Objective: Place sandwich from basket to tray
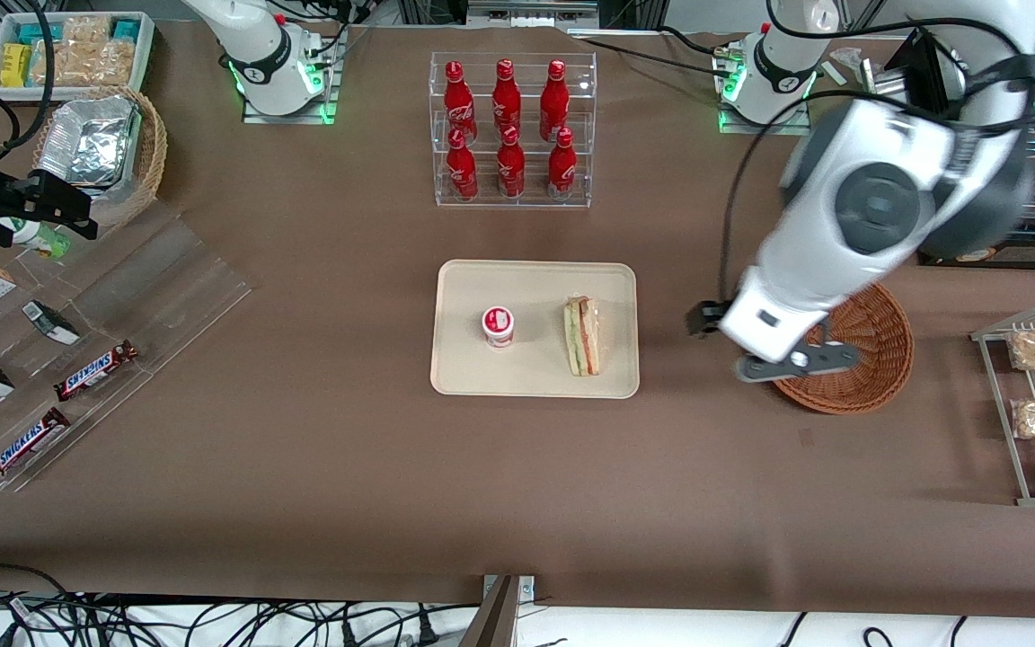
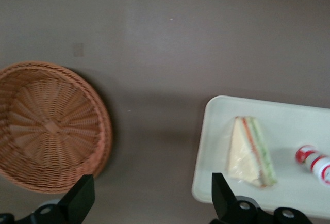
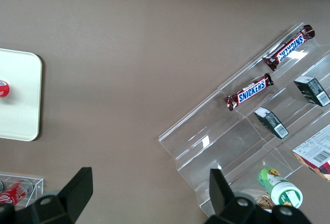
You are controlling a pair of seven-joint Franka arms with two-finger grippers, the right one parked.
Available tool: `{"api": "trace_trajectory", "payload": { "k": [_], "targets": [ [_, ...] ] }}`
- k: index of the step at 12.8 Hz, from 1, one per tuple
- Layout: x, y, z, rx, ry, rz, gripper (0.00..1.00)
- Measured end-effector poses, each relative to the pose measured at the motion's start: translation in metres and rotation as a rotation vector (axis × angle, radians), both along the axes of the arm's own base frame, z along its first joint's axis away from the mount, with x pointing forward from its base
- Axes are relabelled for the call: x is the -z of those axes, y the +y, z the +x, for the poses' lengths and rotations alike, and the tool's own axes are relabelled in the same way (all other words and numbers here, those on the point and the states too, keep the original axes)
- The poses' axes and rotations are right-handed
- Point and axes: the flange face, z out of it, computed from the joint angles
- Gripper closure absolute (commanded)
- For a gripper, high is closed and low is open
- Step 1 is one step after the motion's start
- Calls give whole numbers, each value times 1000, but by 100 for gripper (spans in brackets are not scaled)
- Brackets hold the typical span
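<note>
While the sandwich lies on the tray at frame centre, the gripper hangs wide apart, empty, between tray and basket.

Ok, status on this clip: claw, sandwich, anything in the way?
Claw open, empty, over bare table between reddish-brown wicker basket and cream rectangular tray. Wrapped triangular sandwich on tray. Basket empty.
</note>
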Motion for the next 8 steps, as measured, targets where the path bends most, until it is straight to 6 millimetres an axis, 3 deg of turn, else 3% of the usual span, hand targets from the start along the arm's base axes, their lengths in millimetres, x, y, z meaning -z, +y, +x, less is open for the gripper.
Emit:
{"api": "trace_trajectory", "payload": {
  "k": [3,8],
  "targets": [
    [-2,64,13,92,24,-7,0],
    [9,119,23,168,42,-12,0]
  ]
}}
